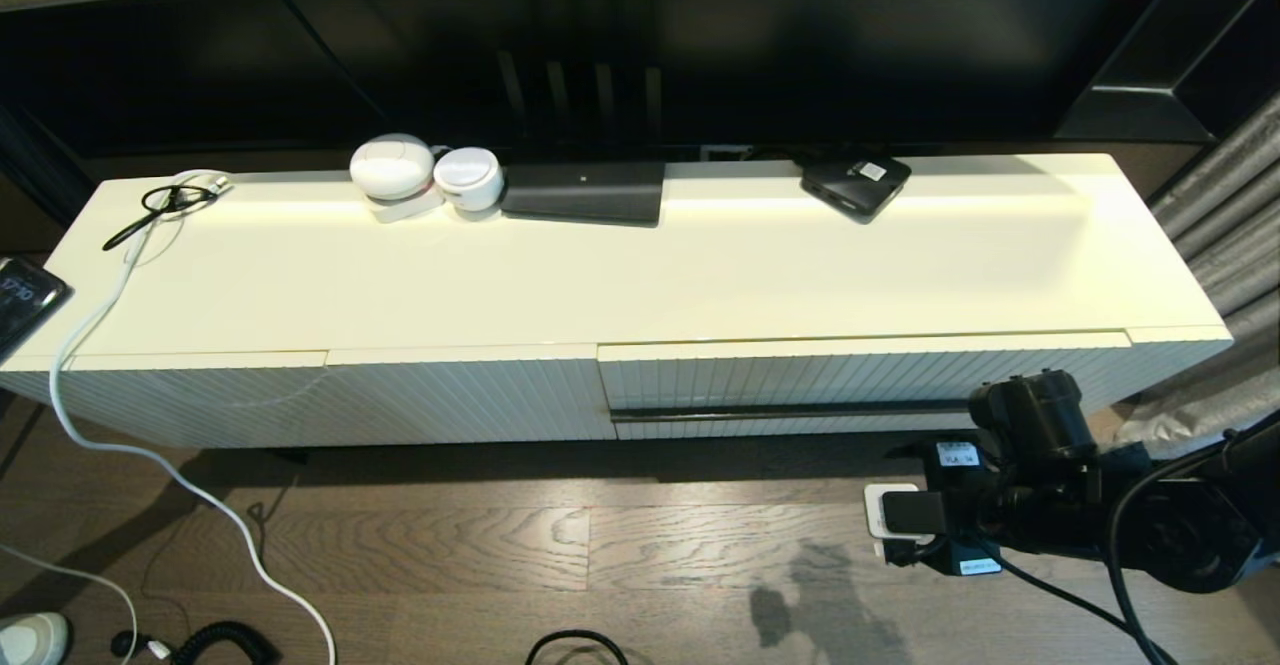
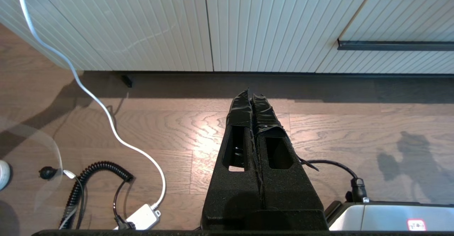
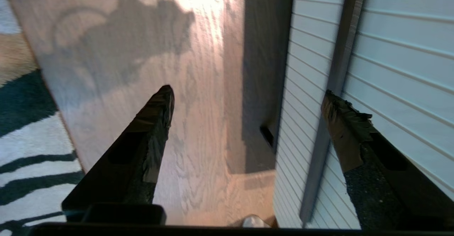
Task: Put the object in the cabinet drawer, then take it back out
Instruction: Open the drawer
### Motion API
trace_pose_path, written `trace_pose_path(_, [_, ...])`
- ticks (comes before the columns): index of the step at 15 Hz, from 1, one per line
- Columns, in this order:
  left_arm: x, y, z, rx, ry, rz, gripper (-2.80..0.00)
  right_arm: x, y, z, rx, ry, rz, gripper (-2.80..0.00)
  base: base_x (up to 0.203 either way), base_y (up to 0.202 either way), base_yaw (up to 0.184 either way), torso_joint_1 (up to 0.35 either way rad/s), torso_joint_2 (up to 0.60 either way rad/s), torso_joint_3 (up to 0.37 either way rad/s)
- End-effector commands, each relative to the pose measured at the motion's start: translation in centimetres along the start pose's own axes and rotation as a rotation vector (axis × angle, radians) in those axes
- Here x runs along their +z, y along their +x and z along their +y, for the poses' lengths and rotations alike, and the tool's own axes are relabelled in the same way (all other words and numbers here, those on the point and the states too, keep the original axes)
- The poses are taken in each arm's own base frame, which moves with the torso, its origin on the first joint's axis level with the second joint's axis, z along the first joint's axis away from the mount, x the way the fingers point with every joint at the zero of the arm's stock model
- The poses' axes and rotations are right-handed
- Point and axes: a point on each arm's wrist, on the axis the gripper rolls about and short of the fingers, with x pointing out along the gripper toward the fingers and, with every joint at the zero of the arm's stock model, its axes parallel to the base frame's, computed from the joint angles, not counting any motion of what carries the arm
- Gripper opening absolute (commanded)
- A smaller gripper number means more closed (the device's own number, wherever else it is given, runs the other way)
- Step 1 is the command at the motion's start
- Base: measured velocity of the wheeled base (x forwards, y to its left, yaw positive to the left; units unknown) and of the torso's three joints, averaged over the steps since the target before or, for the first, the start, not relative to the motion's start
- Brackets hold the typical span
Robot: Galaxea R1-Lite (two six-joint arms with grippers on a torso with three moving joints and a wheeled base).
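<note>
The black umbrella shows in no view. The cabinet drawer (image 1: 860, 377) is closed, with its ribbed cream front flush with the cabinet and its thin black handle bar (image 1: 790, 411) running across it. My right arm (image 1: 1035, 425) hangs low in front of the drawer's right end. In the right wrist view my right gripper (image 3: 248, 94) is open and empty. One finger (image 3: 345, 133) lies over the handle bar (image 3: 340, 76) and the other is over the wooden floor. My left gripper (image 2: 251, 93) is shut on nothing above the floor, short of the cabinet.
On the cabinet top (image 1: 700, 265) sit two white round devices (image 1: 425, 177), a flat black slab (image 1: 584, 191) and a black box with a white label (image 1: 855, 183). A white cable (image 1: 90, 345) trails down to the floor. A striped rug (image 3: 21, 151) lies beside the right gripper.
</note>
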Motion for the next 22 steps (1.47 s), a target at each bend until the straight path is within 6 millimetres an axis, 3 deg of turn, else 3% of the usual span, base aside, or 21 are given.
trace_pose_path(1, [0.0,0.0,0.0,0.001,-0.001,0.001,-2.8,-0.2,1.5,0.4,0.025,-0.005,0.007,0.0,0.0,0.0,0.0,0.0,0.0,0.0])
trace_pose_path(11, [0.0,0.0,0.0,0.001,-0.001,0.001,-2.8,-1.1,5.2,-0.7,-0.057,0.019,0.006,0.0,0.0,0.0,0.0,0.0,0.0,0.0])
trace_pose_path(22, [0.0,0.0,0.0,-0.001,-0.001,0.001,-2.8,-1.2,7.5,-1.8,-0.08,0.023,0.005,0.0,0.0,0.0,0.0,0.0,0.0,0.0])
